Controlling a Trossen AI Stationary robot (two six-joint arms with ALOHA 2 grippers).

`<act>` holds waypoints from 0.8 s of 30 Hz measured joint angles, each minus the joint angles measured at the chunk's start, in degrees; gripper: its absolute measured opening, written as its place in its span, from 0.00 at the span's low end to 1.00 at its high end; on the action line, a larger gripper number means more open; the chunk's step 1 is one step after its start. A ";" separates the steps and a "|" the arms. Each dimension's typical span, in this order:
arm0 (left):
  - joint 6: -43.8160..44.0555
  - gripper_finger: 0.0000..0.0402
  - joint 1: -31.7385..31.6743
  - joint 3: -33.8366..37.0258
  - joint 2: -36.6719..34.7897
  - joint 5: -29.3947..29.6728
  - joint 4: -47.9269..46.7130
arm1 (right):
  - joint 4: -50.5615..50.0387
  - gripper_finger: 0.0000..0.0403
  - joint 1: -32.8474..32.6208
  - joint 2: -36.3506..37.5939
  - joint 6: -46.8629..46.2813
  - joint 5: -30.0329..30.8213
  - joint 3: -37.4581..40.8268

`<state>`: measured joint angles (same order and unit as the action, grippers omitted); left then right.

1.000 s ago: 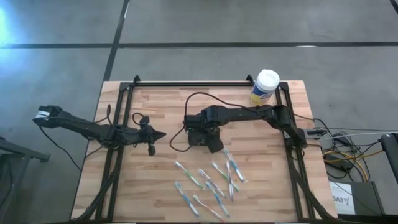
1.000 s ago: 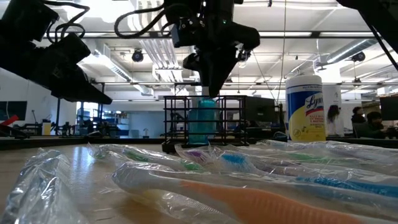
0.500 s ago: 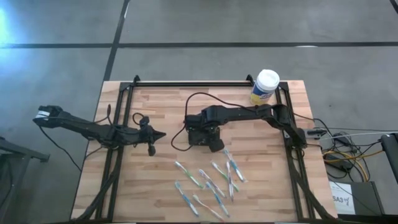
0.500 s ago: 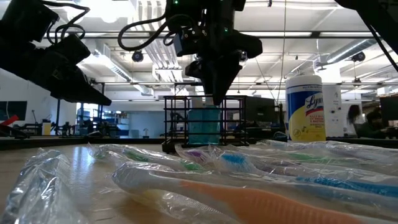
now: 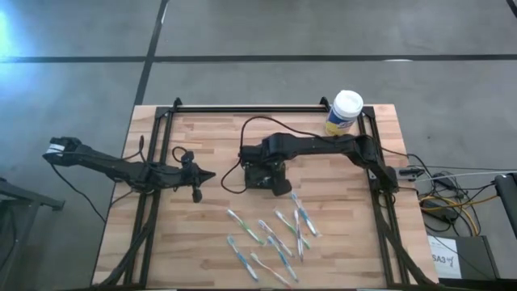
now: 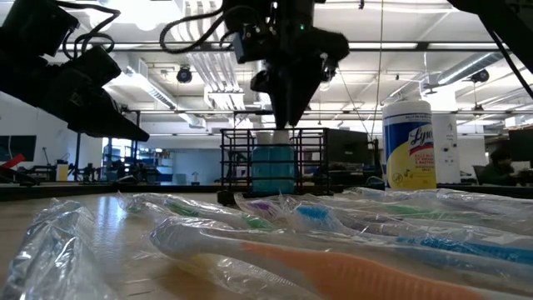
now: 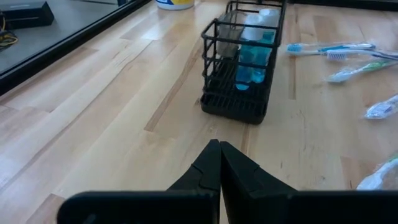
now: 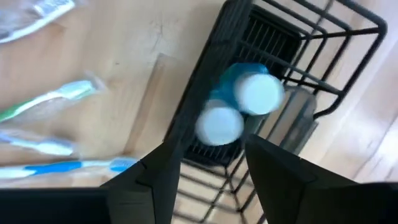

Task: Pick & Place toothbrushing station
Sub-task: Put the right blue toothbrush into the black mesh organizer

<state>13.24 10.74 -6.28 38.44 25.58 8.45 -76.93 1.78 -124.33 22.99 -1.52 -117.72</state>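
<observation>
The toothbrushing station, a small black wire basket (image 7: 231, 93), stands on its base near the table's middle (image 5: 260, 181). Two blue bottles with white caps (image 8: 258, 93) stand upright inside it. My right gripper (image 8: 211, 180) hangs just above the basket, pointing down and open; it holds nothing, and the caps show beyond the gap between its fingers. In the low view its tip (image 6: 283, 123) is a little above the basket's top rim (image 6: 271, 132). My left gripper (image 7: 219, 162) waits shut and holds nothing, to the basket's left (image 5: 208, 176).
Several wrapped toothbrushes (image 5: 275, 234) lie scattered on the wood toward the near edge, right of centre. A yellow canister with a white lid (image 5: 343, 113) stands at the far right corner. Black rails (image 5: 266, 108) frame the table. A cable (image 5: 242, 137) loops beside the basket.
My right gripper dipped toward the basket, then rose a little off its top, and its fingers have opened. A white bottle cap now shows under its tip in the low view. The basket has stayed in place.
</observation>
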 joint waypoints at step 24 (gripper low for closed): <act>3.40 0.01 0.03 0.04 0.10 -0.22 -1.29 | 11.70 0.30 -0.35 24.84 -8.76 -2.89 0.01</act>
<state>16.64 10.76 -6.24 38.53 25.36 7.15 -65.24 1.43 -99.50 14.23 -4.41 -117.71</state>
